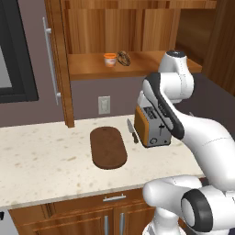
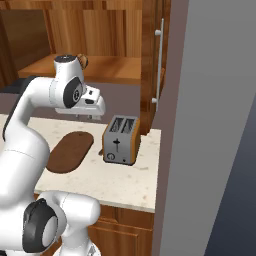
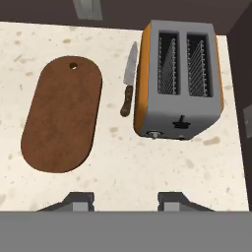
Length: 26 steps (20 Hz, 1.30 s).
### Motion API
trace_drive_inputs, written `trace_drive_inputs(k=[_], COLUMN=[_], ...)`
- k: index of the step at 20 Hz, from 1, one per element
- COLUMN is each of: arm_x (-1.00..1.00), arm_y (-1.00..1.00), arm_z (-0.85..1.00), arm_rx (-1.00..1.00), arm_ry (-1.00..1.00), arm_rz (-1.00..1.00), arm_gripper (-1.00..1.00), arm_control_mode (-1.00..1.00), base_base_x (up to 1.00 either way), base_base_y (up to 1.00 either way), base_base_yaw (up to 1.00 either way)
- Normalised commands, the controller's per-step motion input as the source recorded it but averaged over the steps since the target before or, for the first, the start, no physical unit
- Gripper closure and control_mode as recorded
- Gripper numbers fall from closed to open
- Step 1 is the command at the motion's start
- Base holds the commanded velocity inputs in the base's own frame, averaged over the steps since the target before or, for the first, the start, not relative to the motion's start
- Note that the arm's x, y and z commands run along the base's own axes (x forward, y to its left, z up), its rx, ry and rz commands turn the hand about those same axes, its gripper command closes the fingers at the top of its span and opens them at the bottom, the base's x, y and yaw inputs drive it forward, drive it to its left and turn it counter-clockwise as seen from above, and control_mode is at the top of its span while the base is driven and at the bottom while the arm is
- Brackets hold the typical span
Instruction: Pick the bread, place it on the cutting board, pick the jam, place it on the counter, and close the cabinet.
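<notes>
Resting flat on speckled stone counter: smooth oval wooden cutting board.

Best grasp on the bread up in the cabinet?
Probably across the ring of the bread, pinching its outer edge from the open front of the cabinet. It stands on the shelf with the jam close on its left, so approach slightly from the right.

Bare speckled cream stone bench in front; grey-orange two-slot toaster and steel knife right of dark oval wooden board.
</notes>
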Motion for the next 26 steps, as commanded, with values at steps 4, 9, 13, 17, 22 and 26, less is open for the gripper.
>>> trace_drive_inputs(k=[4,9,13,17,22,26], arm_x=[-0.03,-0.14,-0.27,-0.18,0.00,-0.01], arm_y=[0.00,0.00,0.00,0.00,0.00,0.00], arm_z=[0.00,0.07,0.18,0.23,0.29,0.36], arm_rx=[0.00,0.00,0.00,0.00,0.00,0.00], arm_ry=[-0.06,-0.12,-0.17,-0.17,-0.10,-0.09], arm_rz=[0.00,0.00,0.00,0.00,0.00,0.00], arm_gripper=[-1.00,-1.00,-1.00,-1.00,-1.00,-1.00], arm_control_mode=[-1.00,-1.00,-1.00,-1.00,-1.00,-1.00], base_base_x=[0.00,0.00,0.00,0.00,0.00,0.00], base_base_y=[0.00,0.00,0.00,0.00,0.00,0.00], base_base_yaw=[0.00,0.00,0.00,0.00,0.00,0.00])
